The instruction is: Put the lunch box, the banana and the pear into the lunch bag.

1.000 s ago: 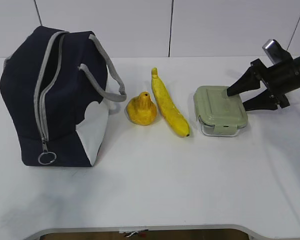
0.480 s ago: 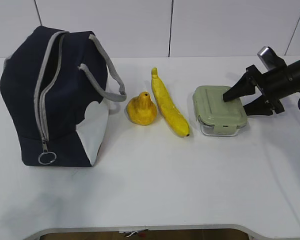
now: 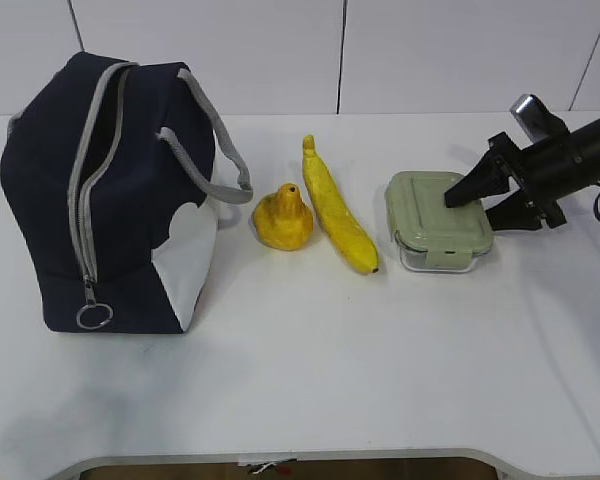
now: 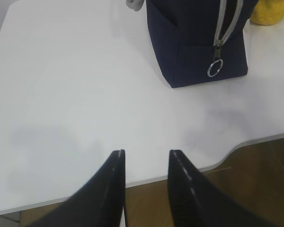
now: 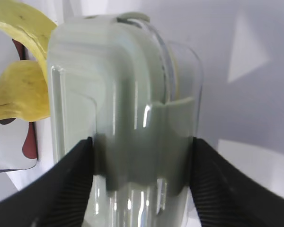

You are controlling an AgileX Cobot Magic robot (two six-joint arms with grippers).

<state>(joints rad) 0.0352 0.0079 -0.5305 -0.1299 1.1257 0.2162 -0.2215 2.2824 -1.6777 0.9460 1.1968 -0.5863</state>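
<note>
Right wrist view shows the lunch box [image 5: 132,118] sitting between the two dark fingers of the right gripper [image 5: 139,175], one pad at each long side, jaws spread and apparently not yet clamped. From the exterior view the box [image 3: 439,220] rests on the table [image 3: 330,380] at the right, just right of the banana [image 3: 338,210], with the pear [image 3: 283,220] further left and the lunch bag [image 3: 110,200] at the far left, its zipper partly open. The box looks rigid and light, but its clear walls and smooth lid seem slippery, so a firm squeeze across the straight side walls, below the lid's lip, seems the safest hold. The left gripper [image 4: 146,161] hangs released over the near-left table edge, holding nothing.
</note>
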